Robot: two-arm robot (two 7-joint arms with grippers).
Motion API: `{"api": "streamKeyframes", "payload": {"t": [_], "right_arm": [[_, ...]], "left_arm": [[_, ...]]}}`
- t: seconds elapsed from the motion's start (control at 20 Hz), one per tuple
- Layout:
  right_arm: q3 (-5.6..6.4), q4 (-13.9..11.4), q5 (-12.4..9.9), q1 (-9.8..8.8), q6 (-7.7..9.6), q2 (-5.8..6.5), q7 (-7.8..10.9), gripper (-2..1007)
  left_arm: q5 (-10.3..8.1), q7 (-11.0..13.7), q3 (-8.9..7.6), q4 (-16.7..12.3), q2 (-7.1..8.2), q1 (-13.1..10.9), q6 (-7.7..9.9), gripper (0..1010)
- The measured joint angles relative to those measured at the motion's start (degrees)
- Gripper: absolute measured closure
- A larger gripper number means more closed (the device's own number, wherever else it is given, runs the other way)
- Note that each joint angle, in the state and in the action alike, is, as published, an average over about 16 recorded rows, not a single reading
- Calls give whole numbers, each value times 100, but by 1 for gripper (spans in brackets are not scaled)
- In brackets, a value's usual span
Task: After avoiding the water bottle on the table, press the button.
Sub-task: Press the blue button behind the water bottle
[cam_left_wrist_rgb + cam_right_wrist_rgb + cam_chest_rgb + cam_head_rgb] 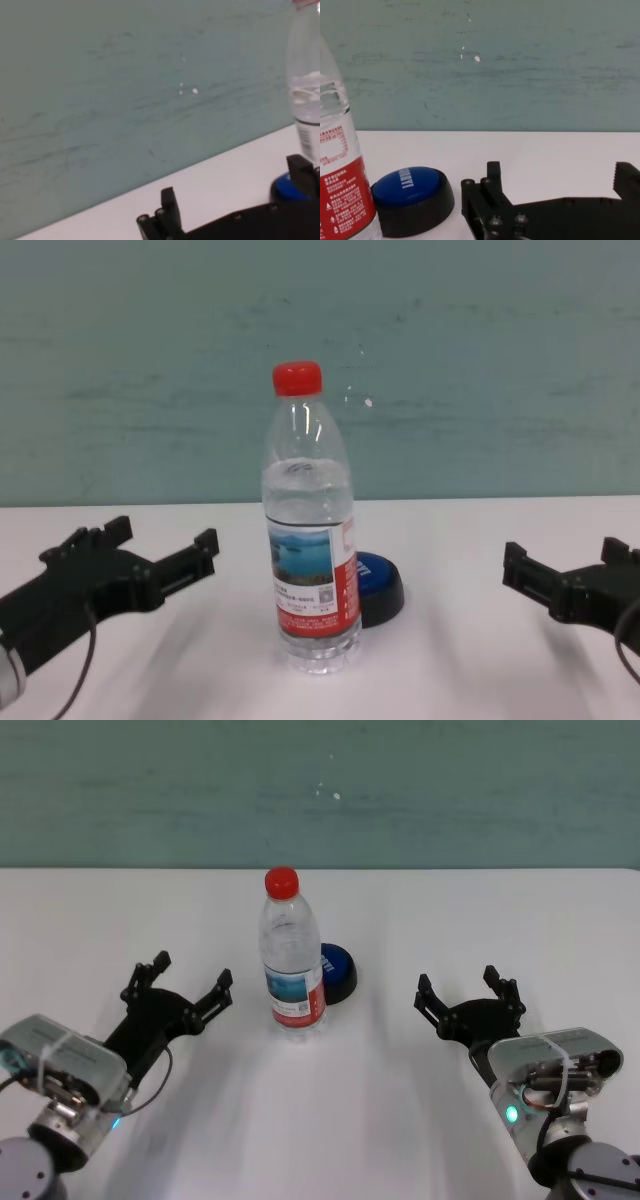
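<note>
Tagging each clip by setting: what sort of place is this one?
Probably a lab test bench: a bare white table against a plain teal wall, holding only a water bottle and a button.

Head looks down, chest level; both share the water bottle (292, 963) centre

A teal-green wall (320, 790) fills the background in every view, rising straight from the far edge of the scene. Its painted surface is uneven, streaked with faint darker horizontal brush marks and scuffs. A small cluster of white specks (336, 795), where the paint looks chipped, sits near the middle of the wall, also showing in the chest view (368, 402) and both wrist views (477, 58) (194, 90).
</note>
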State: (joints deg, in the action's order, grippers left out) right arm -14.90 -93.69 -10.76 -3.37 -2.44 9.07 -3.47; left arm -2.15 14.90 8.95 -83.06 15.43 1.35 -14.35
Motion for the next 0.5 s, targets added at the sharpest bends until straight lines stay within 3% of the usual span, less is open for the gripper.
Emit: {"api": "streamKeyframes", "payload": {"t": [0.5], "right_arm": [[0, 0, 0, 0, 0, 0, 0, 1]], "left_arm": [[103, -43, 56, 411, -69, 388, -106, 0]]}}
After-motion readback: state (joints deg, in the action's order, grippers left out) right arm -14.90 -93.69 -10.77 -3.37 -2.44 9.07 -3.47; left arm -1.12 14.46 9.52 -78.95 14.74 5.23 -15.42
